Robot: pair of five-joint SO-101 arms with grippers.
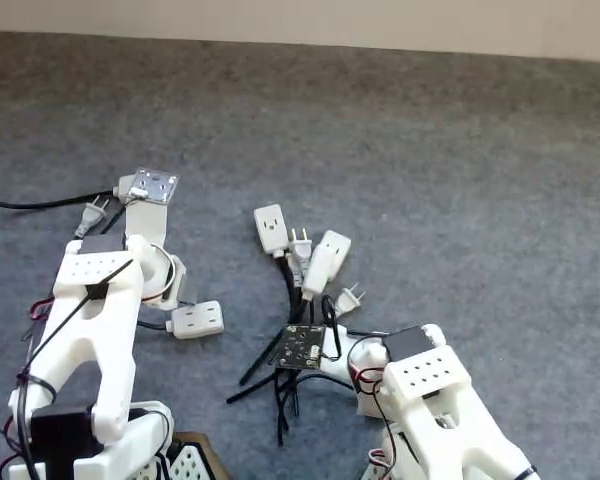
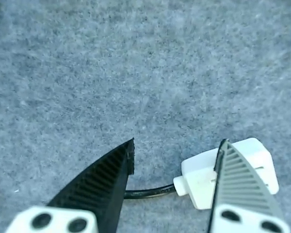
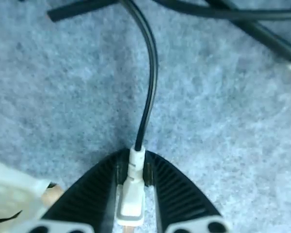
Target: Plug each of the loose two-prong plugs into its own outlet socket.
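Gripping a white plug (image 3: 131,194) tight between the right fingers (image 3: 177,194) low over the bench (image 3: 48,97), cord (image 3: 150,73) trailing ahead, and holding the left fingers (image 2: 102,179) spread open by a socket (image 2: 199,177) lying on it.

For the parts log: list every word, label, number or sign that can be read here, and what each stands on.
No legible text anywhere.
On the circuit board among the cables: tiny marks, too small to read.
On the outlet socket beside the left gripper: no print visible.
On the plug clamped in the right gripper: no print visible.
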